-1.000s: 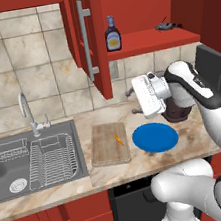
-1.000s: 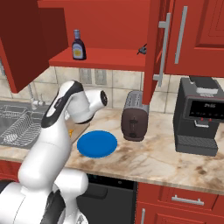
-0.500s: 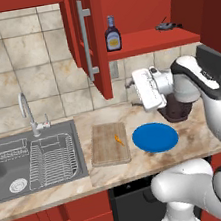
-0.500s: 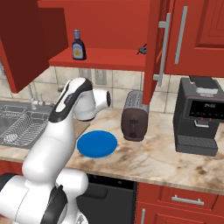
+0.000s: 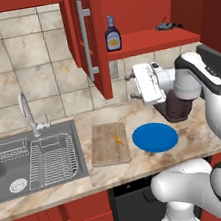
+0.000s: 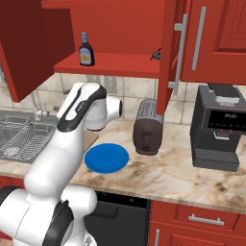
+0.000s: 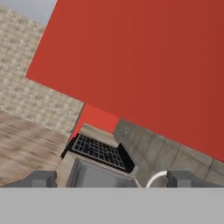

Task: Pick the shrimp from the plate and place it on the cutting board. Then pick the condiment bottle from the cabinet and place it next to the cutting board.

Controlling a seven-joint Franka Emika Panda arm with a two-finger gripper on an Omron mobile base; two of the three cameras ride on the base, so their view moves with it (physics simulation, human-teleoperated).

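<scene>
On the cutting board (image 5: 109, 144), below and left of the fingers, lies the shrimp (image 5: 119, 140), so the first half looks done. The condiment bottle (image 5: 112, 34) stands on the cabinet (image 5: 144, 41) shelf, above the empty gripper (image 5: 135, 85), its fingers spread wide.

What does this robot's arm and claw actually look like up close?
The arm is made of glossy white rounded shells with dark grey bands at the joints. Its hand is a boxy white block, and the claw ends in two small dark grey finger tips. No cables are visible, but small markings are.
</scene>
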